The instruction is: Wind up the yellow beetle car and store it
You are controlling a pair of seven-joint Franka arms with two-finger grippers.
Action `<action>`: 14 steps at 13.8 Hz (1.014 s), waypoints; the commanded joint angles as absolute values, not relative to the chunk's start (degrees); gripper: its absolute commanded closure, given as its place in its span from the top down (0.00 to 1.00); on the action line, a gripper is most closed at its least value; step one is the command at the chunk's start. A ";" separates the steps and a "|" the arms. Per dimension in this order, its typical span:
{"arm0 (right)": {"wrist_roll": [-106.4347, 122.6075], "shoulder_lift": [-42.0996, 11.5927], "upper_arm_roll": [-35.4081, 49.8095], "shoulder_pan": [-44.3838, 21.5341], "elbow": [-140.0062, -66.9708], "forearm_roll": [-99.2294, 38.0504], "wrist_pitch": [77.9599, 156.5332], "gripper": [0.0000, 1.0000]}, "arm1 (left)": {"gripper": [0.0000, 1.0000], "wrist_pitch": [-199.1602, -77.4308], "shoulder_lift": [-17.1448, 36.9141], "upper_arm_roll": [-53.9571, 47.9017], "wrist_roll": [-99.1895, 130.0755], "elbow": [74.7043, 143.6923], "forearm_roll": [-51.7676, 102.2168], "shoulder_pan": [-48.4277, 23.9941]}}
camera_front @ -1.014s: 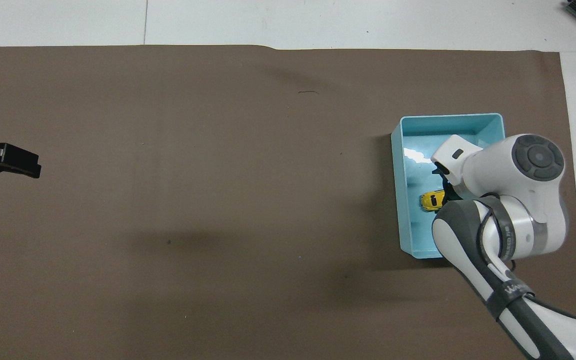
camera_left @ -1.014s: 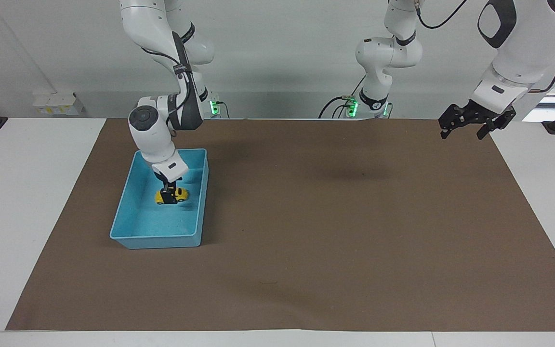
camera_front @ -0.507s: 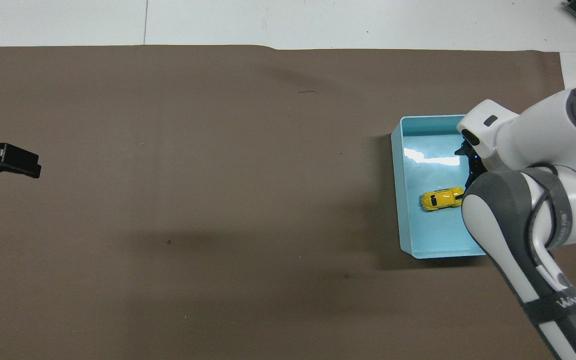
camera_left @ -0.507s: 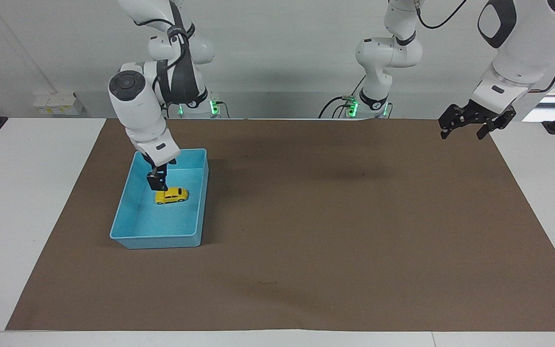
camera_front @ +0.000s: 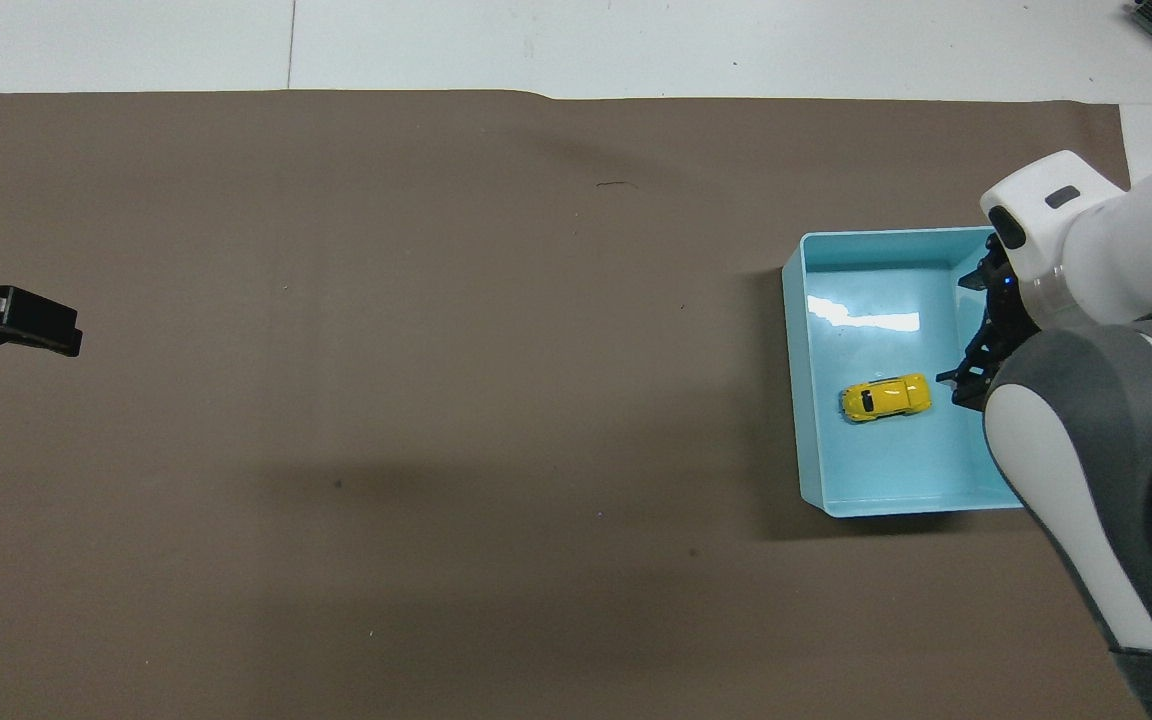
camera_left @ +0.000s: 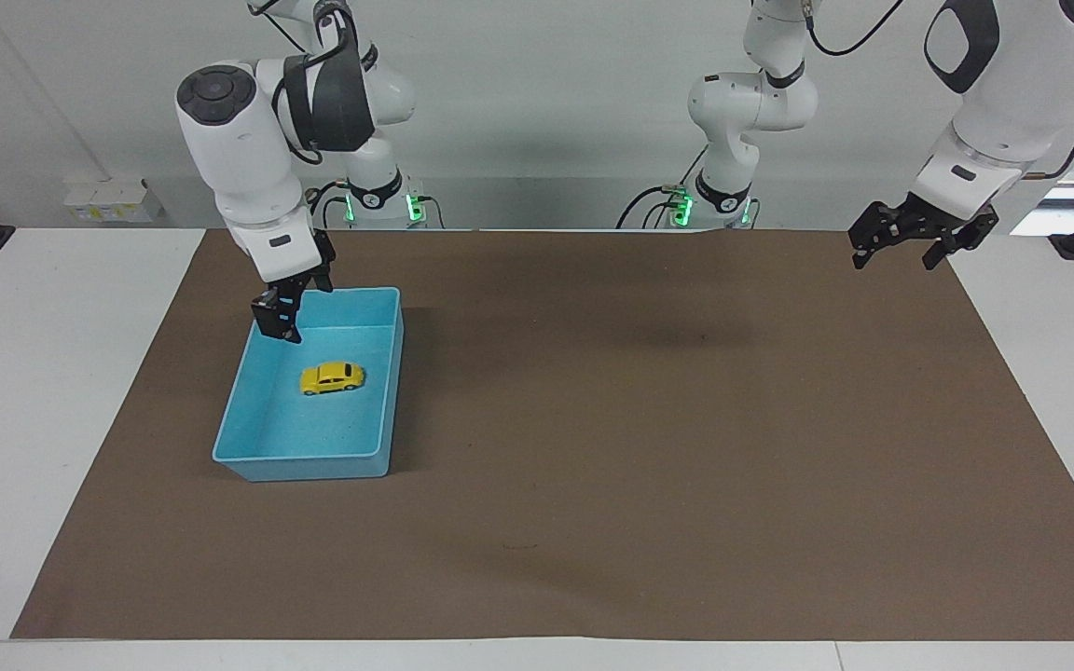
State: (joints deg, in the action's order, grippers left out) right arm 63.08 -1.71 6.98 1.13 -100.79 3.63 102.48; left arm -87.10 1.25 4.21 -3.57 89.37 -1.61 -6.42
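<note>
Car (camera_left: pixel 333 377) on wheels in tray (camera_left: pixel 248 410), no writing readable. Right claw (camera_left: pixel 278 321) over tray edge, open. Left claw (camera_left: pixel 919 242) spread, waiting over mat (camera_left: pixel 649 447) corner.

The scene is lit brightly and evenly from above. Soft, diffuse shadows are cast on the brown mat (camera_left: pixel 593 419), and a darker one is thrown beside the tray (camera_front: pixel 798 400). A white glare patch is seen on the tray floor in the overhead view. Both views are rendered sharp throughout.
</note>
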 commanded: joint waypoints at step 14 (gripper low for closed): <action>3.10 0.88 7.21 1.58 -91.23 -1.67 95.71 1.00 | 1.00 -86.13 1.41 3.60 -3.34 88.59 -0.79 -5.36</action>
State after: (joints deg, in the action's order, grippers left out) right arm 8.02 1.10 7.29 1.09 -92.59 -0.40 96.89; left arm -87.10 1.25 4.21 -3.57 89.38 -1.61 -6.42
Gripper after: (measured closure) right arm 0.000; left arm 0.000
